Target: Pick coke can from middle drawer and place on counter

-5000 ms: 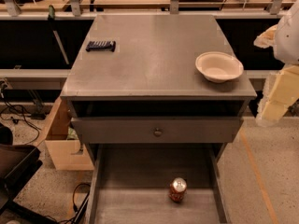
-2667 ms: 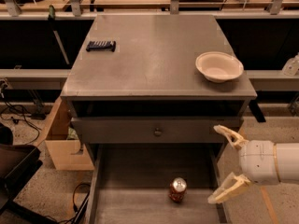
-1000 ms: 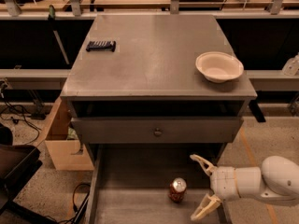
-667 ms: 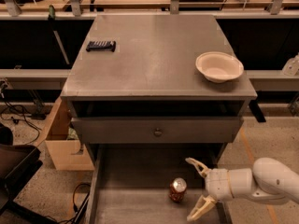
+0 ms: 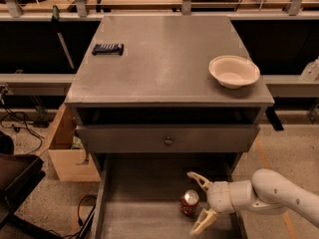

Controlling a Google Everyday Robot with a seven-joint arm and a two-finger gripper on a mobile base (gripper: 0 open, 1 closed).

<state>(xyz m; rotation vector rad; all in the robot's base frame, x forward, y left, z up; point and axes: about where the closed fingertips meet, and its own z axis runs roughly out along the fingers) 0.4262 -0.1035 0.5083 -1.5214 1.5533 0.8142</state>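
Observation:
The coke can (image 5: 189, 202) stands upright on the floor of the open middle drawer (image 5: 139, 213), right of its centre. My gripper (image 5: 199, 203) comes in from the right, open, with one finger (image 5: 197, 179) behind the can and the other (image 5: 203, 221) in front of it. The fingertips sit behind and in front of the can and I cannot tell if they touch it. The counter (image 5: 164, 59) is the grey top of the cabinet above.
A white bowl (image 5: 234, 71) sits at the counter's right edge and a dark flat object (image 5: 107, 49) at its left rear. A closed drawer front with a knob (image 5: 168, 141) overhangs the open drawer. A cardboard box (image 5: 67, 151) and cables lie on the floor to the left.
My gripper came down from the right side of the cabinet into the open drawer and moved left, its open fingers now close beside the can. The can has not moved.

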